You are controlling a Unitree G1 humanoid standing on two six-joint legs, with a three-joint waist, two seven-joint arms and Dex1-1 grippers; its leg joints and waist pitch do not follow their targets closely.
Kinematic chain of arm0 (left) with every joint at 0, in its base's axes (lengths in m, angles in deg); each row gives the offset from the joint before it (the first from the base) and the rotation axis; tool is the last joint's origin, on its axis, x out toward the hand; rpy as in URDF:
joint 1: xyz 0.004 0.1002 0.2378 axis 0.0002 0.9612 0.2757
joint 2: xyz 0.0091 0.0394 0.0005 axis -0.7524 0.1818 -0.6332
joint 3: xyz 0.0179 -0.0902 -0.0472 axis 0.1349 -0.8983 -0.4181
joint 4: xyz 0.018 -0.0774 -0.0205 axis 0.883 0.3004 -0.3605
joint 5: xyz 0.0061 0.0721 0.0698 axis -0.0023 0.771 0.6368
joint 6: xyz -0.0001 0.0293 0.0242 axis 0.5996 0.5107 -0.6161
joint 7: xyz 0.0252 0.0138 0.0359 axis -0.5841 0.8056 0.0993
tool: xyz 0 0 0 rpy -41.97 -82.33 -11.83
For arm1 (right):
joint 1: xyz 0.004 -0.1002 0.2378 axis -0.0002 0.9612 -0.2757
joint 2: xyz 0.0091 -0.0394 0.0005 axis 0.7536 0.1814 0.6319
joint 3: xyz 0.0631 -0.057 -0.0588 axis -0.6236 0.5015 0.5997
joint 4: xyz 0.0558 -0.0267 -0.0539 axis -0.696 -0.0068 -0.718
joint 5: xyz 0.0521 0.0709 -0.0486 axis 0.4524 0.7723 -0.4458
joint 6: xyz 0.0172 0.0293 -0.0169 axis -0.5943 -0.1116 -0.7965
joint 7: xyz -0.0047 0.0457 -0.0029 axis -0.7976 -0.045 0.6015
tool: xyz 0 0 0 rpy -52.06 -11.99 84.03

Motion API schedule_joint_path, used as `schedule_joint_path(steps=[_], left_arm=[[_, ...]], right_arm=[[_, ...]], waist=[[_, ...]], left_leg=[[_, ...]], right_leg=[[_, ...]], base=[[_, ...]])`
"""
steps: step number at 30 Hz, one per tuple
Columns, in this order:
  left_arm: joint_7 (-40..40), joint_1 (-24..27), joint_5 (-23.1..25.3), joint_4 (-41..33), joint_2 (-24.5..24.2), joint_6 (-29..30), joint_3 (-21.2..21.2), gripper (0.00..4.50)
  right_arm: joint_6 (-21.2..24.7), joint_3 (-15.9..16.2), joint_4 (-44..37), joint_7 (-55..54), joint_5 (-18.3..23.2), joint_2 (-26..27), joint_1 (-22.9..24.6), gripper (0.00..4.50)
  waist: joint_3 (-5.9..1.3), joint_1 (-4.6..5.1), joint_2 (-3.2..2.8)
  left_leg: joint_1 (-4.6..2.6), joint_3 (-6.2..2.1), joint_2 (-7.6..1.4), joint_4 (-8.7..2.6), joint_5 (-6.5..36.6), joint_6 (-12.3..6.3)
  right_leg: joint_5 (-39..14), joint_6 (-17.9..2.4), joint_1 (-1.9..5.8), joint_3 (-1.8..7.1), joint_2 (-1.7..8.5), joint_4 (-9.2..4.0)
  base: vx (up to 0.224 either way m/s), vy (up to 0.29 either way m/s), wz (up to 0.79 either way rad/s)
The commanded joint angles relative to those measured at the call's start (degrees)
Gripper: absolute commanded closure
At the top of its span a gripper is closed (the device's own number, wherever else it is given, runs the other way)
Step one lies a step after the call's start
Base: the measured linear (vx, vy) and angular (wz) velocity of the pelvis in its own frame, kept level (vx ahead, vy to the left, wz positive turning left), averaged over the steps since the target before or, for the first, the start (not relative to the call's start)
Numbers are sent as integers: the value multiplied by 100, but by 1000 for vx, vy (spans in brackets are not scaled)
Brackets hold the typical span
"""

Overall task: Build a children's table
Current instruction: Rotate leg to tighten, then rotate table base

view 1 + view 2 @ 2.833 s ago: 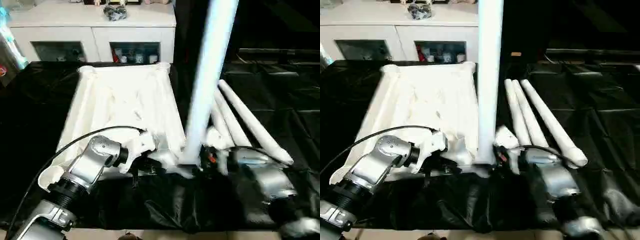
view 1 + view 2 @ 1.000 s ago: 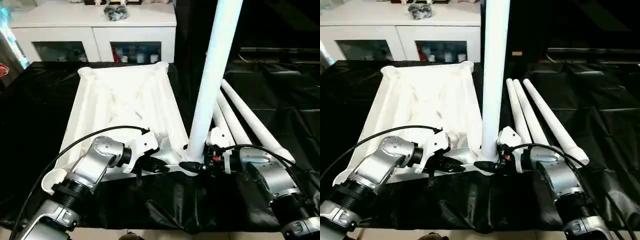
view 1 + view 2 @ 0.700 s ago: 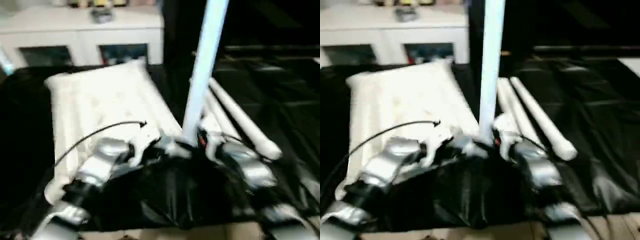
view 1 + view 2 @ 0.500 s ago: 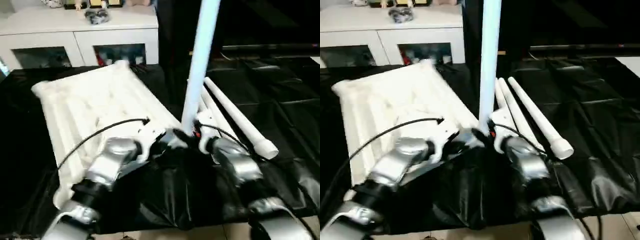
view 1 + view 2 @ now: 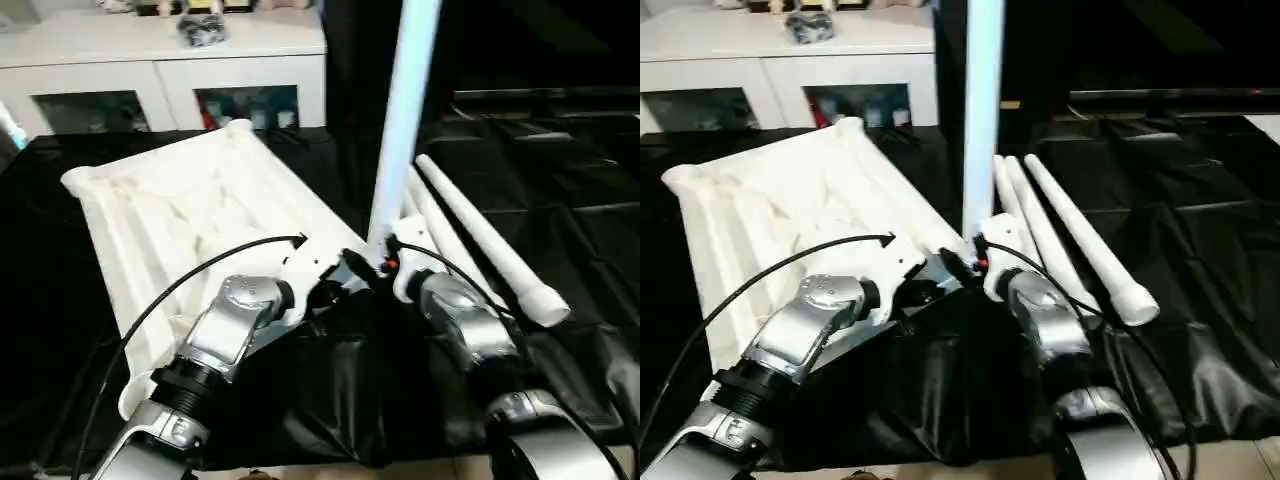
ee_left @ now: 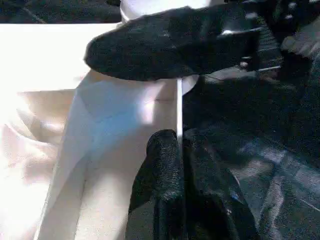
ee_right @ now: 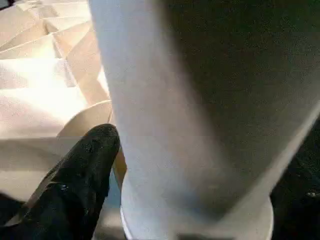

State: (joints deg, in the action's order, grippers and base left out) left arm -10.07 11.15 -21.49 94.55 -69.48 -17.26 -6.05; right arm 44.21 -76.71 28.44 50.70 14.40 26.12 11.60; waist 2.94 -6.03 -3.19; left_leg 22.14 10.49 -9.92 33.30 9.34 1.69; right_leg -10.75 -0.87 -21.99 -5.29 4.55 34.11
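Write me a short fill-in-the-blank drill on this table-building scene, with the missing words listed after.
1. The number of loose legs lying on the black sheet is ____.
2. The upright leg stands in a corner ____ of the table top.
3. Behind the table top stands a white ____.
4. The left gripper pinches the table top's ____.

Missing words: three; socket; cabinet; rim

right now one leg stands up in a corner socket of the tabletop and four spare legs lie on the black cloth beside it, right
Not quite: three spare legs lie on the black cloth, not four, as the right eye view shows. The rest holds: one upright leg stands at a near corner of the tabletop.
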Motion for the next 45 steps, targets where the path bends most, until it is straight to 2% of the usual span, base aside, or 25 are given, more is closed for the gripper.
schedule_joint_path(steps=[1,3,6,8,9,12,13,16,17,19,21,23,26,27,28,31,32,33,35,38,40,42,43,44,45], left_arm=[[-9,-86,-170,-151,184,-268,24,450],[151,-121,-104,-51,189,-273,-16,406],[149,-136,-96,-9,132,-287,-44,392],[166,-122,-91,-16,82,-312,-62,382],[243,-120,-44,9,36,-375,-77,355],[273,-131,-29,1,-16,-376,-117,345],[278,-125,-44,-44,-42,-383,-161,328],[279,-131,-121,-139,-120,-376,-297,328],[317,-168,-201,-244,-365,-360,-544,328],[457,-261,-228,-255,-598,-332,-801,328],[522,-294,-221,-242,-660,-331,-865,328],[681,-442,-200,-178,-954,-294,-1130,328],[835,-587,-33,-76,-1380,-223,-1311,328],[941,-661,136,25,-1659,-194,-1334,328],[1081,-697,308,122,-1876,-141,-1321,328],[1355,-728,646,308,-2247,46,-1265,328],[1441,-721,790,369,-2389,156,-1229,328],[1533,-697,897,418,-2508,213,-1223,328],[1706,-645,1060,464,-2691,356,-1220,328],[1844,-550,1201,448,-2884,568,-1184,328],[1831,-472,1236,422,-2965,693,-1166,328],[1732,-377,1294,378,-3025,809,-1108,328],[1649,-326,1301,364,-3046,837,-1072,328],[1521,-276,1269,346,-3055,838,-1033,353],[1299,-206,1169,305,-3051,822,-986,353]], right_arm=[[236,64,-440,313,110,-142,227,65],[296,98,-913,564,155,-373,460,59],[288,170,-1534,896,139,-782,789,59],[258,187,-1881,1150,163,-1046,1005,59],[233,169,-2115,1318,174,-1242,1162,59],[271,98,-2332,1489,220,-1460,1299,59],[314,63,-2429,1594,263,-1564,1351,59],[569,0,-2719,1820,454,-1783,1460,59],[873,-69,-3075,1956,676,-1926,1530,59],[1088,-49,-3292,1969,770,-1916,1539,59],[1118,-25,-3340,1956,767,-1903,1540,59],[1325,155,-3479,1936,782,-1779,1511,59],[1555,427,-3577,1847,733,-1600,1444,59],[1651,587,-3581,1763,654,-1488,1386,59],[1797,672,-3539,1650,604,-1383,1306,59],[2058,785,-3433,1445,523,-1179,1147,59],[2163,850,-3415,1398,468,-1119,1097,59],[2241,920,-3446,1407,450,-1080,1080,59],[2381,1021,-3523,1428,447,-1052,1063,59],[2521,1091,-3546,1374,426,-1067,1024,59],[2594,1125,-3489,1335,379,-1092,984,59],[2670,1174,-3437,1322,320,-1130,958,59],[2709,1222,-3428,1355,291,-1171,959,59],[2700,1272,-3436,1401,261,-1215,975,59],[2740,1342,-3467,1471,250,-1279,997,59]], waist=[[-380,2,89],[-386,-41,97],[-388,-104,113],[-378,-99,125],[-377,-88,125],[-360,-76,144],[-360,-66,143],[-355,-64,139],[-363,-70,127],[-373,-66,113],[-377,-52,103],[-376,-65,115],[-384,-69,85],[-387,-60,59],[-383,-38,64],[-376,-6,37],[-375,-5,49],[-383,-24,24],[-383,-50,17],[-393,-79,9],[-390,-85,24],[-376,-80,29],[-367,-70,56],[-369,-84,45],[-368,-93,48]], left_leg=[[-100,-149,-369,-385,1218,-329],[-110,-140,-372,-369,1171,-378],[-95,-146,-374,-359,1149,-401],[-70,-152,-370,-365,1147,-427],[-77,-156,-371,-364,1186,-442],[-58,-154,-350,-359,1228,-475],[-65,-156,-349,-357,1246,-480],[-68,-161,-350,-356,1257,-503],[-78,-167,-362,-352,1228,-518],[-78,-173,-368,-353,1185,-533],[-90,-169,-361,-346,1177,-509],[-99,-164,-355,-344,1182,-478],[-102,-183,-367,-358,1170,-406],[-114,-190,-365,-362,1181,-373],[-99,-190,-357,-366,1188,-353],[-126,-196,-349,-384,1338,-185],[-142,-197,-365,-393,1373,-117],[-152,-196,-370,-392,1384,-76],[-161,-195,-376,-399,1424,-27],[-161,-203,-386,-406,1414,54],[-147,-202,-376,-406,1426,74],[-137,-206,-369,-414,1505,102],[-132,-203,-369,-420,1527,95],[-149,-200,-369,-412,1577,104],[-151,-204,-373,-413,1569,105]], right_leg=[[-985,-1117,233,342,485,-396],[-1015,-1076,225,343,496,-409],[-1151,-981,244,337,507,-433],[-1126,-961,249,325,491,-430],[-1166,-981,242,323,501,-431],[-1426,-907,252,313,503,-474],[-1517,-906,242,310,498,-477],[-1594,-897,247,302,488,-487],[-1503,-921,239,304,478,-473],[-1350,-946,231,303,469,-442],[-1269,-995,214,293,457,-434],[-1298,-1029,211,293,467,-430],[-1211,-1029,204,294,456,-396],[-1151,-1029,190,296,444,-383],[-1126,-1026,193,296,439,-375],[-1198,-996,183,304,443,-374],[-1194,-1010,177,313,448,-370],[-1165,-1013,169,321,456,-364],[-1087,-1008,156,329,454,-358],[-842,-1033,159,335,458,-323],[-856,-1039,172,335,474,-316],[-1054,-1016,177,339,489,-335],[-1125,-997,178,340,489,-351],[-1262,-968,159,347,500,-368],[-1300,-952,161,352,507,-374]], base=[[0,0,0],[0,0,0],[0,0,0],[0,0,0],[0,0,0],[0,0,0],[0,0,0],[0,0,0],[0,0,0],[0,0,0],[0,0,0],[0,0,0],[0,0,0],[0,0,0],[0,0,0],[0,0,0],[0,0,0],[0,0,0],[0,0,0],[0,0,0],[0,0,0],[0,0,0],[0,0,0],[0,0,0],[0,0,0]])
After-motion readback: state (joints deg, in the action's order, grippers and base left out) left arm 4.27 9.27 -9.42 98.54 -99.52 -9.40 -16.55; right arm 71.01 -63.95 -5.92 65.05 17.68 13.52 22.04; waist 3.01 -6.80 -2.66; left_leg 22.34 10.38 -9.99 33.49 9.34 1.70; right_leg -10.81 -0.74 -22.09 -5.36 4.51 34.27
